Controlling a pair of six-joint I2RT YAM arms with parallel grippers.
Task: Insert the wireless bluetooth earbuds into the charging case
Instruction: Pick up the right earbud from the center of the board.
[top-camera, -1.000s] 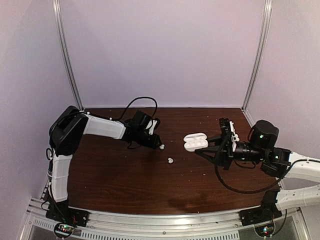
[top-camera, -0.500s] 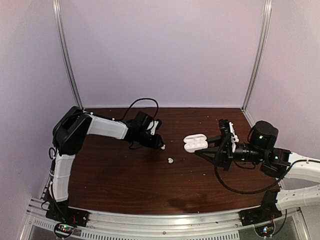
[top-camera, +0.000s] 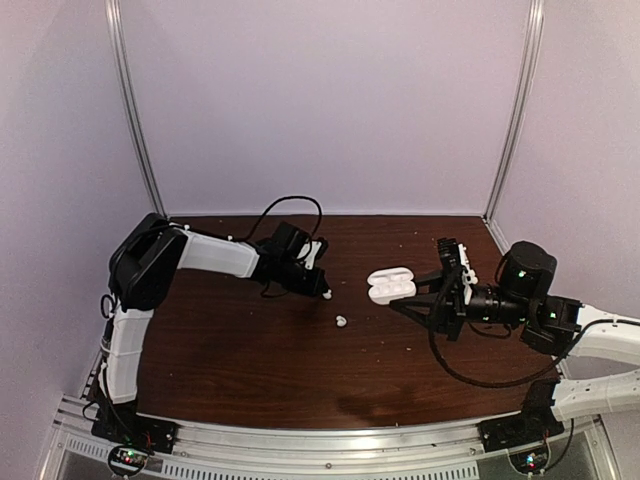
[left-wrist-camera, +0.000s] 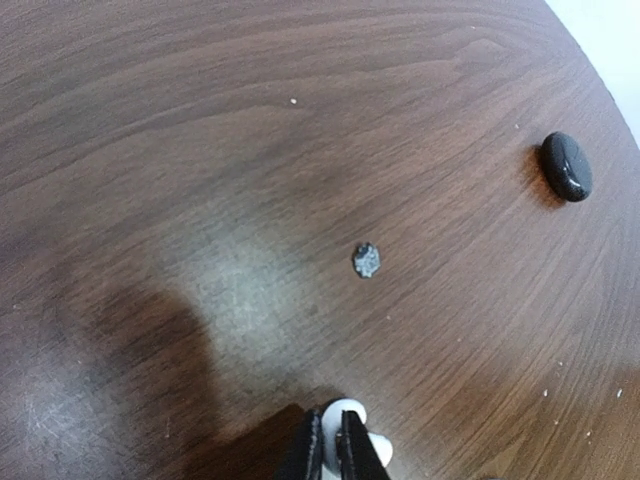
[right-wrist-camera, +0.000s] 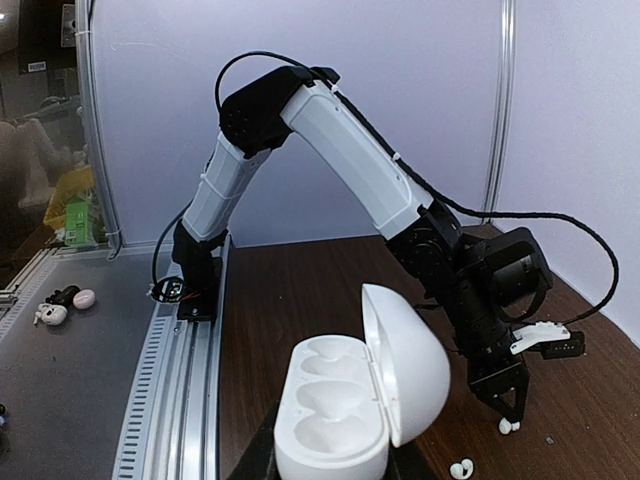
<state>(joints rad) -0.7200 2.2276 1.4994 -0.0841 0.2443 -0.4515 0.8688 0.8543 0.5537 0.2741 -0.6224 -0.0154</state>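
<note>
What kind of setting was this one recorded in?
Probably a lab test cell, not a home: plain pale wall panels in metal posts enclose a wood-grain table, with the left arm and right arm bolted to an aluminium rail.

Under my left fingers (left-wrist-camera: 315, 455) lies a dark brown wood-grain desk (top-camera: 260, 360), with a pale sheen (left-wrist-camera: 235, 285) of reflected light just ahead of them. Plain lilac walls (top-camera: 320, 100) close the desk in beyond and on both sides, joined by upright aluminium posts (top-camera: 135, 110). On the near side, a slotted metal rail (top-camera: 320, 440) edges the desk.
</note>
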